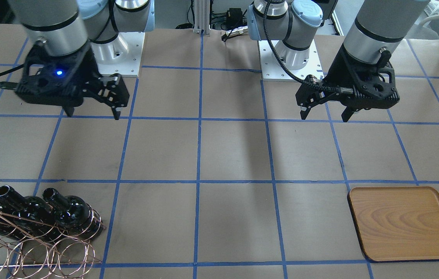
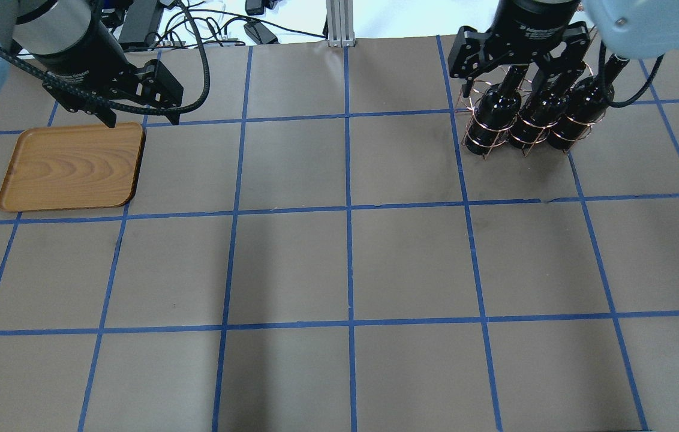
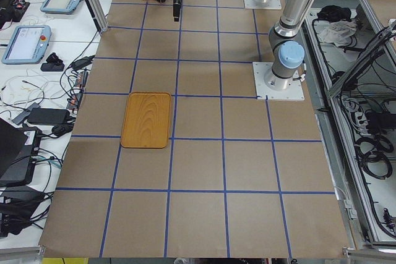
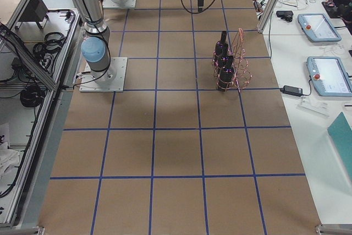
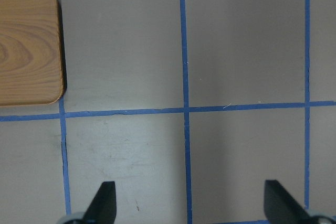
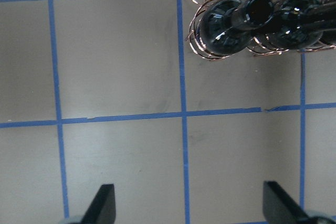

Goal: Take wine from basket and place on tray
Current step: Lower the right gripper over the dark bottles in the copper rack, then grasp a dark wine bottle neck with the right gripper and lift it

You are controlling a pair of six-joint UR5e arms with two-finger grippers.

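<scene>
Three black wine bottles (image 2: 524,111) stand upright in the copper wire basket (image 2: 476,141) at the table's far right; they also show in the front view (image 1: 66,211) and the right wrist view (image 6: 226,22). My right gripper (image 2: 507,81) is open and empty. It hangs high, on the robot's side of the basket (image 1: 33,248), also seen in the front view (image 1: 91,110). The wooden tray (image 2: 72,168) lies bare at the far left. My left gripper (image 2: 143,120) is open and empty above the table just off the tray's (image 5: 26,45) corner, also seen in the front view (image 1: 324,115).
Brown paper with a blue tape grid covers the table (image 2: 345,270). The two arm bases (image 1: 281,58) stand at the robot's edge. Cables (image 2: 219,27) and an aluminium post (image 2: 336,21) lie beyond the far edge.
</scene>
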